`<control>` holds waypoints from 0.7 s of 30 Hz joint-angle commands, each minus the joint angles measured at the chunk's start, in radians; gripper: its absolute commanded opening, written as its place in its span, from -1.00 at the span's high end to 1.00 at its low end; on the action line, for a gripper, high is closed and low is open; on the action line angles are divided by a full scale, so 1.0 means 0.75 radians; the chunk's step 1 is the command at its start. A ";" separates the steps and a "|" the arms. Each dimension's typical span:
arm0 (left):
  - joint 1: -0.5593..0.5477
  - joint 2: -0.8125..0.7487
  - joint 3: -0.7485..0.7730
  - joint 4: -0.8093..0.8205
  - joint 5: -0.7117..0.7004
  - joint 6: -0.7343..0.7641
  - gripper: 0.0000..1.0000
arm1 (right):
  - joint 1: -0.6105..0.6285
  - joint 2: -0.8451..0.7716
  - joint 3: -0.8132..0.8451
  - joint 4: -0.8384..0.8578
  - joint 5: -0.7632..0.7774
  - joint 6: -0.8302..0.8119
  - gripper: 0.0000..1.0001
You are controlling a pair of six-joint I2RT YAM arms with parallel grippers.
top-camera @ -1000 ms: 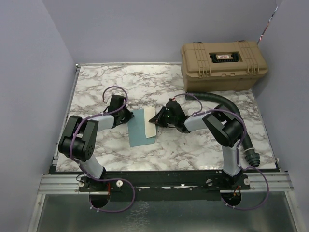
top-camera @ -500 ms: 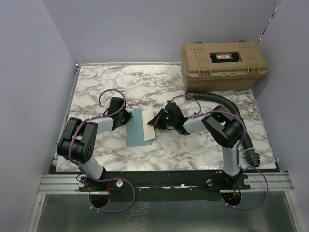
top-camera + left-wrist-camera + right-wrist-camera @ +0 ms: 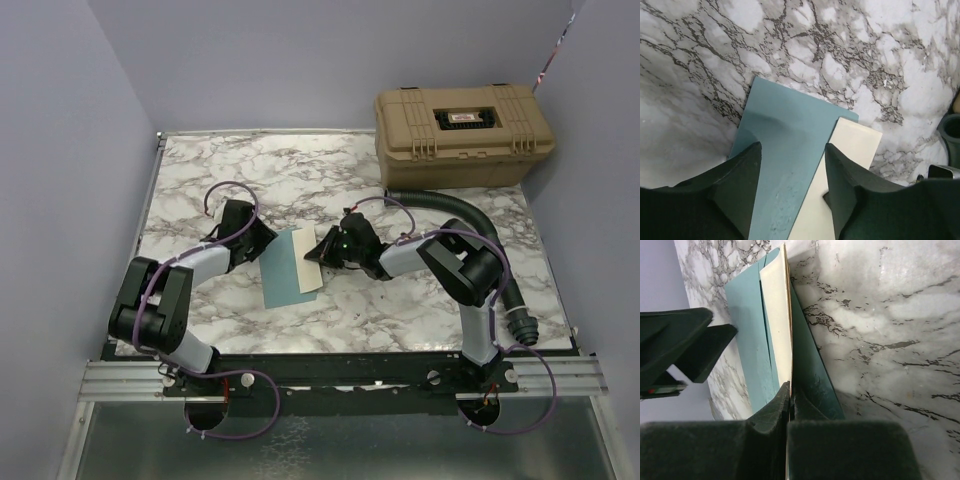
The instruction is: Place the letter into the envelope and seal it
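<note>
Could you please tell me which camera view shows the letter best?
The right wrist view: the letter runs from the shut right tool into the envelope. The left wrist and top views show only a cream strip.

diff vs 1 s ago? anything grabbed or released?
The left gripper opened its jaws over the envelope, seemingly letting it go, and its elbow dropped toward the near-left. The right gripper nudged left, and the envelope with the letter slid slightly left too. Unchanged: right gripper shut on the letter's edge, letter poking out of the envelope, tan case at the far right.
</note>
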 commanded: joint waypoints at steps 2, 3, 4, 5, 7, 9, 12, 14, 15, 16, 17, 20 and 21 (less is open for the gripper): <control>0.008 -0.200 0.038 -0.294 -0.015 0.225 -0.35 | 0.018 0.054 0.001 -0.168 0.071 -0.129 0.99; 0.008 -0.250 0.033 -0.351 -0.036 0.238 -0.46 | 0.017 0.057 0.009 -0.172 0.081 -0.140 0.99; 0.007 -0.285 0.020 -0.405 -0.049 0.253 -0.51 | 0.017 0.061 0.017 -0.171 0.088 -0.148 0.99; 0.007 -0.314 0.006 -0.452 -0.048 0.259 -0.52 | 0.017 0.066 0.021 -0.169 0.091 -0.151 0.99; 0.008 -0.350 -0.038 -0.530 -0.015 0.256 -0.54 | 0.016 0.071 0.032 -0.163 0.101 -0.158 0.99; 0.008 -0.359 -0.099 -0.565 0.044 0.241 -0.54 | 0.017 0.072 0.038 -0.156 0.113 -0.162 0.99; 0.007 -0.323 -0.173 -0.573 0.155 0.210 -0.49 | 0.019 0.074 0.043 -0.137 0.122 -0.182 0.99; 0.008 -0.279 -0.195 -0.572 0.193 0.201 -0.45 | 0.019 0.074 0.027 -0.088 0.125 -0.197 0.99; 0.008 -0.258 -0.200 -0.571 0.205 0.199 -0.42 | 0.019 0.073 0.018 -0.068 0.126 -0.200 0.99; 0.007 -0.238 -0.199 -0.571 0.213 0.197 -0.38 | 0.019 0.073 0.011 -0.055 0.131 -0.197 0.99; 0.008 -0.222 -0.199 -0.569 0.225 0.196 -0.34 | 0.019 0.076 0.003 -0.042 0.135 -0.192 0.99; 0.008 -0.196 -0.207 -0.543 0.281 0.174 -0.19 | 0.023 0.075 -0.015 -0.007 0.147 -0.168 0.99; 0.007 -0.191 -0.209 -0.532 0.304 0.163 -0.14 | 0.027 0.078 -0.018 0.002 0.151 -0.162 0.99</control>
